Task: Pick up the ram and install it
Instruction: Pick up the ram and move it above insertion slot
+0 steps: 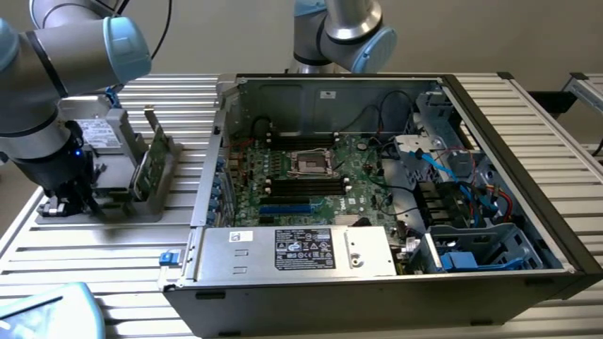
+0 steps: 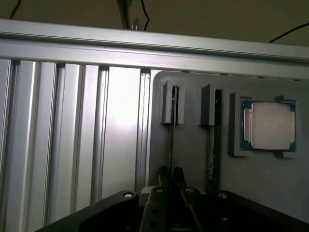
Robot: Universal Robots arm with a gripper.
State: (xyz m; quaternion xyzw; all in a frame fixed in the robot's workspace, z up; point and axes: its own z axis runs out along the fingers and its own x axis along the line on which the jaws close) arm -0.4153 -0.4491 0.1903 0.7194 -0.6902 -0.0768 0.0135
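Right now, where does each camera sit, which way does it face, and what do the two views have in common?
Exterior view: set high off the arm, looking down over the slatted table at the open computer case and the grey holder; the arm and its gripper show.
Wrist view: on the wrist, looking along the gripper onto the holder, where it is closed on the ram; a processor chip sits in the same holder.
Shared: gripper, holder, table slats.

High overview, close wrist; shared tray
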